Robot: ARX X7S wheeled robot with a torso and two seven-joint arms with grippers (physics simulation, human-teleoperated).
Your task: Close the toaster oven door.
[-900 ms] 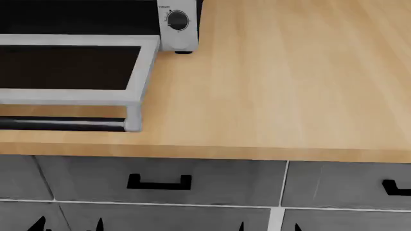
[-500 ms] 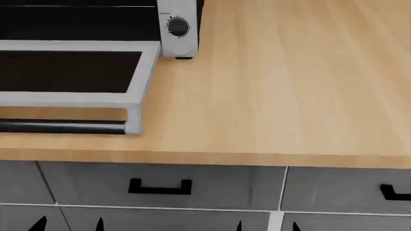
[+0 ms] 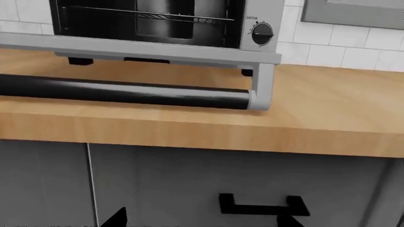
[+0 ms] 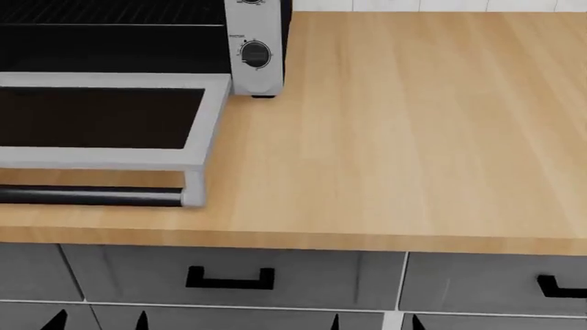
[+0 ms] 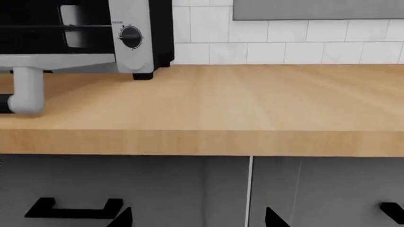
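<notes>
The toaster oven [image 4: 137,41] ran off the head view's top and left edges, so only one full dial [image 4: 255,53] showed, the upper dial clipped. The open door [image 4: 110,120] and its black handle [image 4: 92,196] were cut by the left edge. Dial lettering was too small to read in every view. Only dark fingertips [image 4: 55,320] of the left gripper [image 4: 96,320] and the right gripper [image 4: 376,322] poked in at the bottom edge; arms hidden. In the right wrist view the handle [image 5: 5,104] was almost wholly cut off.
</notes>
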